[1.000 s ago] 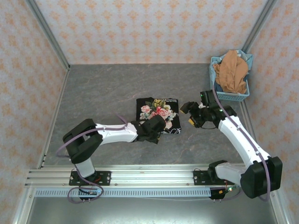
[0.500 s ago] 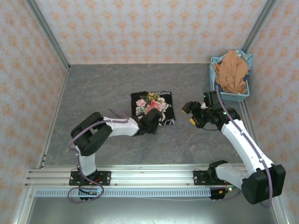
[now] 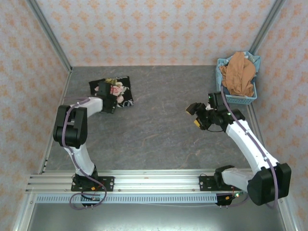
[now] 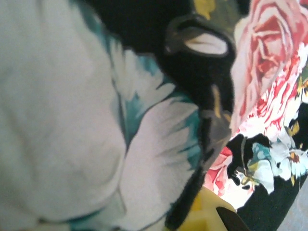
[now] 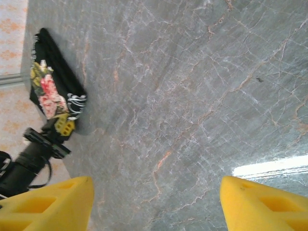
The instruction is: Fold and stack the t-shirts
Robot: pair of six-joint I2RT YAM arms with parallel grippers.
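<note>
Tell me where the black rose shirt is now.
Top view: the black rose shirt lies folded in the far-left corner of the table, the left gripper at its near-left edge.

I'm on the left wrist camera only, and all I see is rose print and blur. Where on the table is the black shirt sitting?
Observer: The black t-shirt lies folded, print up, near the far left corner of the table, with the left gripper on it.
Operator: What about the right arm?
Observer: The right gripper is open with nothing between its fingers, over bare table right of centre.
Operator: And the other shirt?
Observer: The orange-brown t-shirt is heaped unfolded in the blue basket at the far right corner.
</note>
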